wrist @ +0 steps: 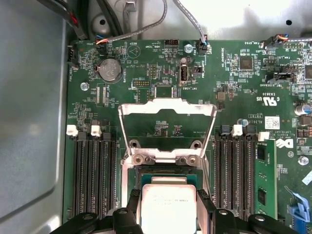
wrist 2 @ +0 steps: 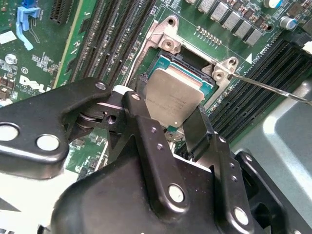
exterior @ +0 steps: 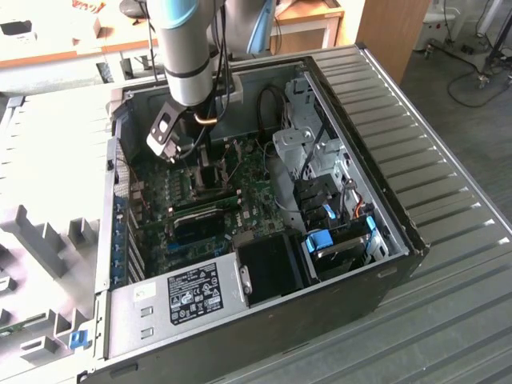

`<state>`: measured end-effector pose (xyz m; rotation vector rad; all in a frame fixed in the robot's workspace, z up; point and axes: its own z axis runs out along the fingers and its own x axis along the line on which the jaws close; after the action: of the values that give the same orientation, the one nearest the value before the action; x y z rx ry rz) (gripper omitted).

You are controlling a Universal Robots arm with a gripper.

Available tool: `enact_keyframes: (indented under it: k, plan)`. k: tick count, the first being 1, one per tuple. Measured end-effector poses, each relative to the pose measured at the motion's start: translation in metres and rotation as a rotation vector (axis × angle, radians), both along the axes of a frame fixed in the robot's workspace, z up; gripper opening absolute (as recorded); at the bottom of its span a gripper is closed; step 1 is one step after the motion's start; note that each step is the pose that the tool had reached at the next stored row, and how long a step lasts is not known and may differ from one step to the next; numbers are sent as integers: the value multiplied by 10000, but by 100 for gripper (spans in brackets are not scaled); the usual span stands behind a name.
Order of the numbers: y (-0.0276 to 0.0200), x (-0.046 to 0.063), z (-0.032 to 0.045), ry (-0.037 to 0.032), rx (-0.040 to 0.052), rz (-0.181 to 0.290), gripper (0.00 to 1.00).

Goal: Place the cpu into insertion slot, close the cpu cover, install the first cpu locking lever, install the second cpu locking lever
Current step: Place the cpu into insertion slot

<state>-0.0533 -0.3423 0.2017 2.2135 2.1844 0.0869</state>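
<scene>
The end effector (wrist 2: 168,116) is clenching the cpu (wrist 2: 174,95), its two black fingers (wrist 2: 141,117) pinching opposite edges, probably to keep the chip level and its underside untouched. It is holding the chip right over the insertion slot (wrist: 146,170), whose dark recess is showing past the chip's far edge; whether the chip is already seated I cannot tell. The cpu cover (wrist: 168,105) is standing swung open on its hinge beyond the slot, leaving the recess free for the chip. In the second wrist view a thin wire locking lever (wrist 2: 273,90) is sticking out sideways, unlatched, so nothing is pinning the cover. Memory slots (wrist: 92,175) are flanking the socket on the green motherboard (wrist: 146,63).
</scene>
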Motion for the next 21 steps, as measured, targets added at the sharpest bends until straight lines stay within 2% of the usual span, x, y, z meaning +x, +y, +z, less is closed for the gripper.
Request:
enact_keyframes:
  k: [16,21]
  plan:
    - [0,0,-49,1,4,-56,54]
    - [0,0,-52,-1,6,130,54]
